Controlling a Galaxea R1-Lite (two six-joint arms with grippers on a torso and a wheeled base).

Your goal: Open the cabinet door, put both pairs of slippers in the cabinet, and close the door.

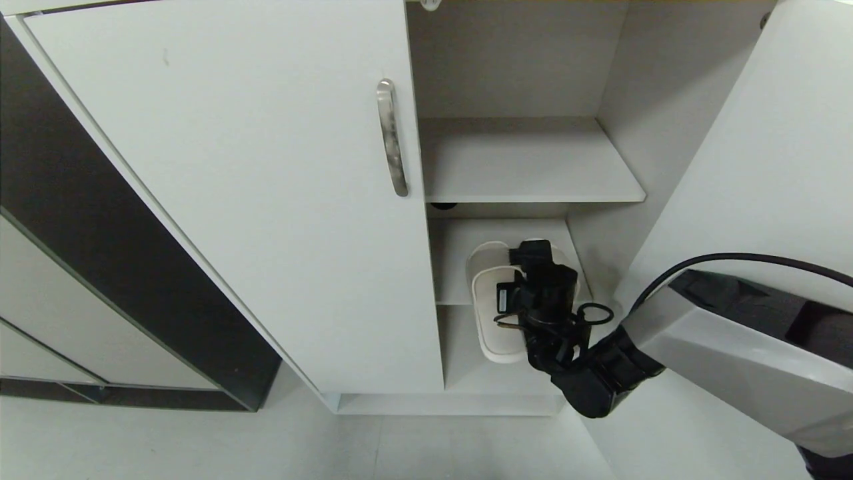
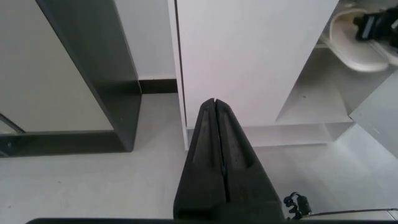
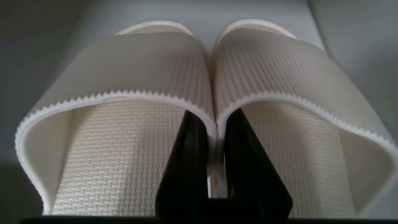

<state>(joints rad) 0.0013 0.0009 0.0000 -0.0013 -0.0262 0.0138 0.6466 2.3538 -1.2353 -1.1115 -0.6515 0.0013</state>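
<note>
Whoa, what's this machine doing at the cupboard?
The robot's right gripper is shut on a pair of white slippers, pinching their inner edges together, and holds them inside the open side of the cabinet, down at the lower shelves. The right-hand door stands open; the left-hand door with the metal handle is closed. The left gripper hangs shut over the floor in front, holding nothing.

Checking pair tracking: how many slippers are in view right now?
2: both white ribbed foam slippers are side by side in the lower section of the open white cabinet, inner straps pinched together by the jaws of the right gripper. The other pair may be hidden.
</note>
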